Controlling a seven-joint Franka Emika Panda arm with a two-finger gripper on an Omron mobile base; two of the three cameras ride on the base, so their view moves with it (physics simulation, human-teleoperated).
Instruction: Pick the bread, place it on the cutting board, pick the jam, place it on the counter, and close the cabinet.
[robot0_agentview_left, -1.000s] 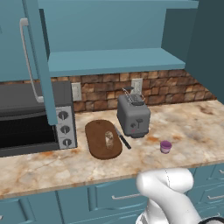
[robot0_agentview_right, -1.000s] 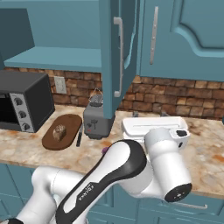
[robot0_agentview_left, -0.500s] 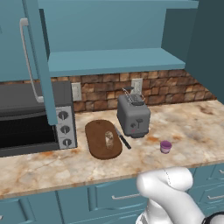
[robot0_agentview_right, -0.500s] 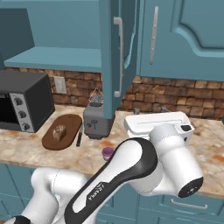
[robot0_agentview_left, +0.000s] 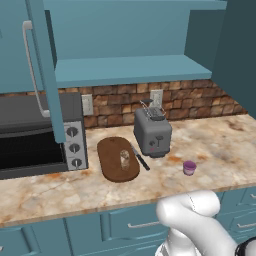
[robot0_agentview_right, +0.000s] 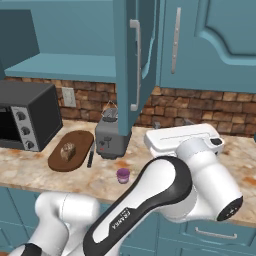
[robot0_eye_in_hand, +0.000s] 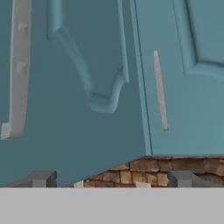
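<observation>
The bread (robot0_agentview_left: 124, 159) (robot0_agentview_right: 67, 151) lies on the dark oval cutting board (robot0_agentview_left: 112, 167) (robot0_agentview_right: 80, 140). On the marbled counter (robot0_agentview_left: 220, 140) (robot0_agentview_right: 30, 170), right of the toaster, stands the small purple jam (robot0_agentview_left: 189, 167) (robot0_agentview_right: 123, 175). The teal cabinet stands open: its door (robot0_agentview_left: 42, 65) (robot0_agentview_right: 125, 65) swings out over the counter and the inner shelf (robot0_agentview_left: 125, 70) is bare. In the hand view my gripper (robot0_eye_in_hand: 112, 179) is open and holds nothing. It faces the open door's panel (robot0_eye_in_hand: 78, 87), with the door's silver handle (robot0_eye_in_hand: 15, 78) at the left.
A grey toaster (robot0_agentview_left: 152, 134) (robot0_agentview_right: 111, 137) and a black-handled knife (robot0_agentview_left: 140, 159) sit beside the board. A toaster oven (robot0_agentview_left: 35, 135) (robot0_agentview_right: 25, 117) stands at the left. A shut cabinet door (robot0_agentview_right: 210, 45) (robot0_eye_in_hand: 188, 78) hangs to the right of the open one. Brick backsplash (robot0_eye_in_hand: 175, 166) runs below.
In the right base view my arm's elbow and hand have shifted a little to the right. Bread, jam and cabinet door have stayed in place.
</observation>
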